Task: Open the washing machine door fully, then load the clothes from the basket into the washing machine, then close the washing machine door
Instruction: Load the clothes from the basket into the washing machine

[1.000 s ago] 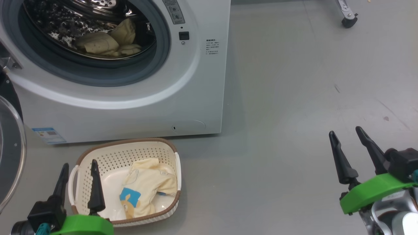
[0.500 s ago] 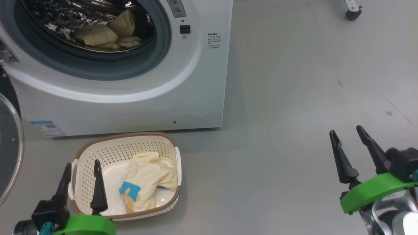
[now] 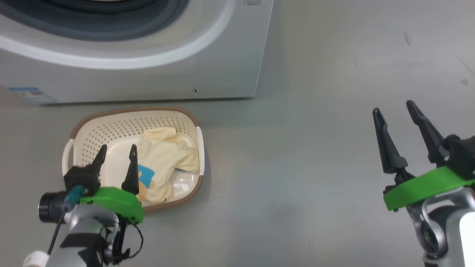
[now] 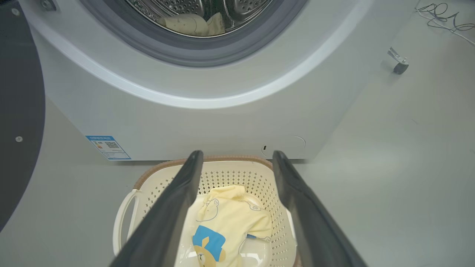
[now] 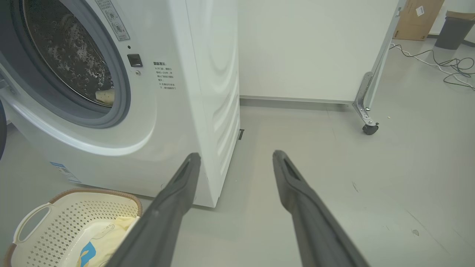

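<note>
The left gripper (image 3: pixel 118 148) hangs over the near left part of the basket (image 3: pixel 130 110). Its two fingers are spread with nothing between them, and in the head view their tips lie over the basket's inside, just beside the pale yellow garment (image 3: pixel 169 157). That garment, printed with a blue patch and an orange-brown bear, lies crumpled in the right half of the basket. The basket stands on the grey floor (image 3: pixel 315 167) just in front of the washing machine (image 3: pixel 148 74), near the corner with the blue sticker (image 3: pixel 31 94). In the left wrist view the steel drum (image 4: pixel 245 7) is open with more pale yellow clothes (image 4: pixel 187 24) inside, and the washing machine door (image 4: pixel 18 96) is swung wide at the left. The right gripper (image 3: pixel 393 107) is well apart to the right above bare floor, its fingers spread and empty.
</note>
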### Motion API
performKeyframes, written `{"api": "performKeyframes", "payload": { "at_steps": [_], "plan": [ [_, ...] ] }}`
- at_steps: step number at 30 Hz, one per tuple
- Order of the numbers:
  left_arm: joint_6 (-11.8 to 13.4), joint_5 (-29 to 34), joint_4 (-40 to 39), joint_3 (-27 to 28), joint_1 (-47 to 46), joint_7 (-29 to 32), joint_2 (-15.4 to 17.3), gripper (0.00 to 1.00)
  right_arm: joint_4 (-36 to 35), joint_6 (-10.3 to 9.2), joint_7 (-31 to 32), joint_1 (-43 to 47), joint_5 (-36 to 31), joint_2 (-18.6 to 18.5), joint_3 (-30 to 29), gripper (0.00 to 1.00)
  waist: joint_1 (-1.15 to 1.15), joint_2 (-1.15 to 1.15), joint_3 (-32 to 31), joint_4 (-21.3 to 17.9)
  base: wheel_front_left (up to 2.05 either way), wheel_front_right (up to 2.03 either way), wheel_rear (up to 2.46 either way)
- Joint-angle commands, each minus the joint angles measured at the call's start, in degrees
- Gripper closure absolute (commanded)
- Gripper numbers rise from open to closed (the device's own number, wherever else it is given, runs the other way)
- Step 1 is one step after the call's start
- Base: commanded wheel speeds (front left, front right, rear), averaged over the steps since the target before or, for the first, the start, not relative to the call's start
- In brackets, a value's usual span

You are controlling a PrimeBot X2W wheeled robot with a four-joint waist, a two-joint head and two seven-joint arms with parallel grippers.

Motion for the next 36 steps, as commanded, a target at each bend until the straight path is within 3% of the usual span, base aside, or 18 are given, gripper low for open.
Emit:
{"api": "performKeyframes", "payload": {
  "at_steps": [1, 7, 18, 27, 36],
  "plan": [
    [-0.5, -0.3, 0.3, 1.6, -2.7, 0.0, 1.0, 0.0, -2.4, 0.21, 0.2, -2.0, -0.4, -0.7, 1.4, 0.0, -0.01, 0.0, 5.1, -0.1, 0.0, 0.0, 0.0],
    [-5.9, -1.3, 17.7, 0.1, -14.1, 1.5, 0.0, 0.0, -3.7, 0.21, -0.2, -6.5, -1.1, -0.7, 3.6, 0.0, -0.01, 0.0, 13.3, -2.4, 0.0, 0.0, 0.0],
    [-11.5, -3.2, 38.8, -0.6, -30.4, 3.7, 0.0, 0.0, -3.6, 0.21, -3.3, -11.1, 1.1, -0.7, 6.1, 0.0, -0.01, 0.0, 27.1, -7.0, 0.0, 0.0, 0.0],
    [-12.9, -7.0, 46.9, 0.6, -37.9, 8.3, 1.7, 0.0, -2.6, 0.21, -6.1, -12.1, 2.9, -0.7, 7.9, 0.0, -0.01, 0.0, 35.1, -10.1, 0.0, 0.0, 0.0],
    [-12.6, -7.7, 49.3, 0.1, -41.5, 14.1, 6.0, 0.0, -0.6, 0.21, -9.1, -12.4, 5.4, -0.7, 8.9, 0.0, -0.01, 0.0, 39.8, -13.8, 0.0, 0.0, 0.0]
  ]
}}
